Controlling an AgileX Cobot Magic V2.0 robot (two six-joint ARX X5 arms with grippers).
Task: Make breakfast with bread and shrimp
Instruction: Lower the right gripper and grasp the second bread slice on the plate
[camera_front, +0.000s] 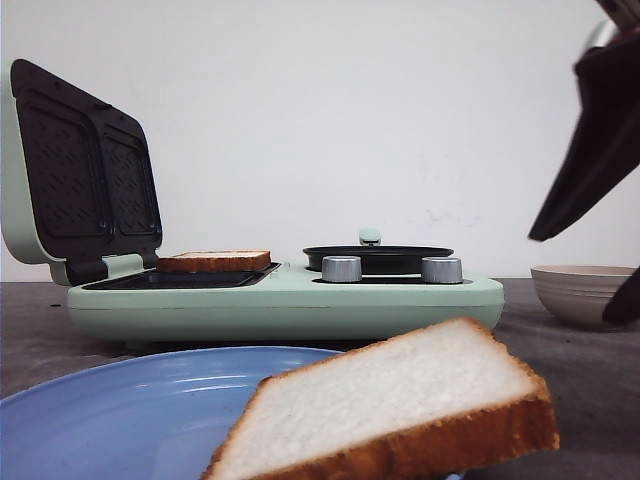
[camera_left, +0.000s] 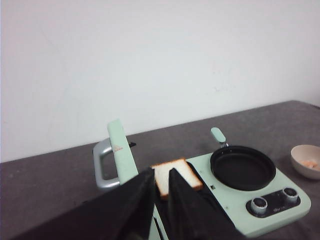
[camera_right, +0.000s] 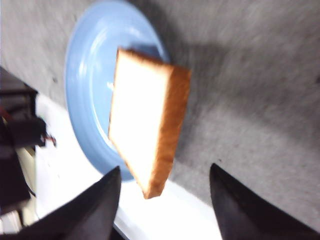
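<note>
One bread slice (camera_front: 213, 261) lies flat on the left hotplate of the mint green sandwich maker (camera_front: 290, 300), also visible in the left wrist view as the slice (camera_left: 176, 174). A second bread slice (camera_front: 400, 400) leans tilted on the rim of the blue plate (camera_front: 110, 410) at the front. My right gripper (camera_right: 165, 166) hangs open above this slice (camera_right: 142, 120), apart from it. My left gripper (camera_left: 161, 181) hovers near the maker with its fingers almost together, holding nothing. Pale pink shrimp (camera_left: 310, 163) lie in the beige bowl (camera_left: 306, 161).
The maker's lid (camera_front: 80, 170) stands open at the left. A black round pan (camera_front: 378, 258) sits on its right half, behind two silver knobs (camera_front: 341, 268). The bowl (camera_front: 578, 292) stands on the grey table to the right of the maker.
</note>
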